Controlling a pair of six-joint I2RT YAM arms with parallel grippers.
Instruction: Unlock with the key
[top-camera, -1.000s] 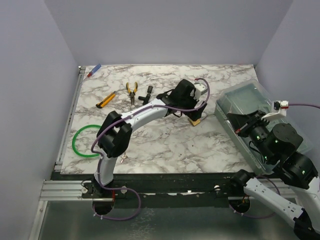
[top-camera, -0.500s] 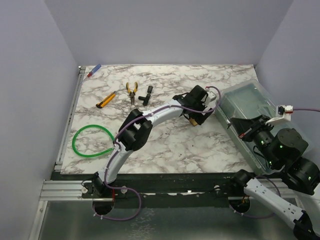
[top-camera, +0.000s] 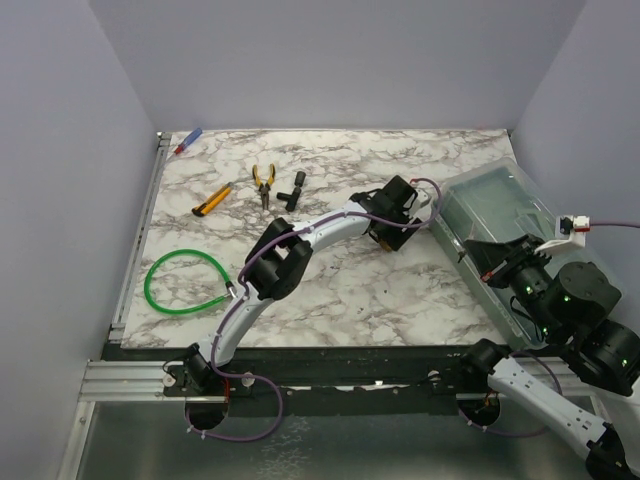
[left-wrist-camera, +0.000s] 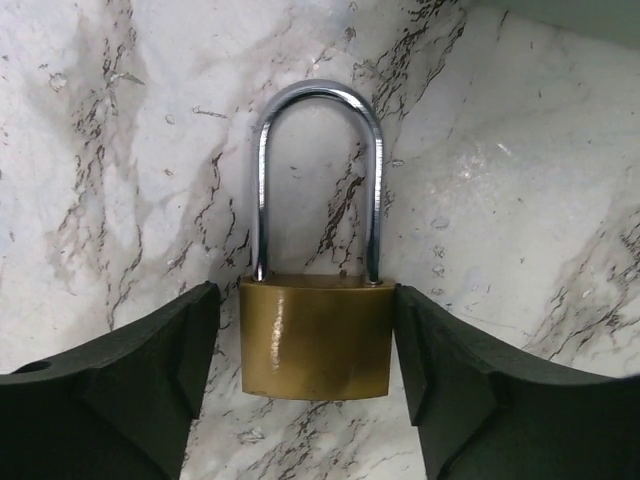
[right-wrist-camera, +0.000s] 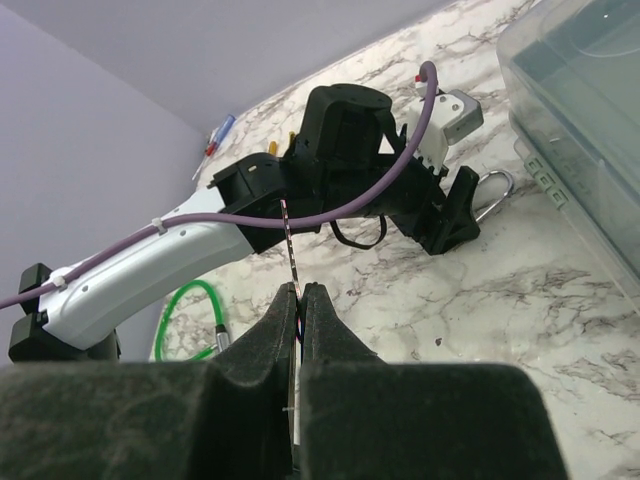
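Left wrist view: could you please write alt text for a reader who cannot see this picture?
A brass padlock with a closed silver shackle lies flat on the marble table between the two black fingers of the left gripper. The jaws are open, close to both sides of its body, with a thin gap visible on one side.

Seen from above, the left gripper (top-camera: 390, 238) covers the padlock (left-wrist-camera: 316, 340), and the right gripper (right-wrist-camera: 298, 290) hides the head of the key (right-wrist-camera: 290, 250).
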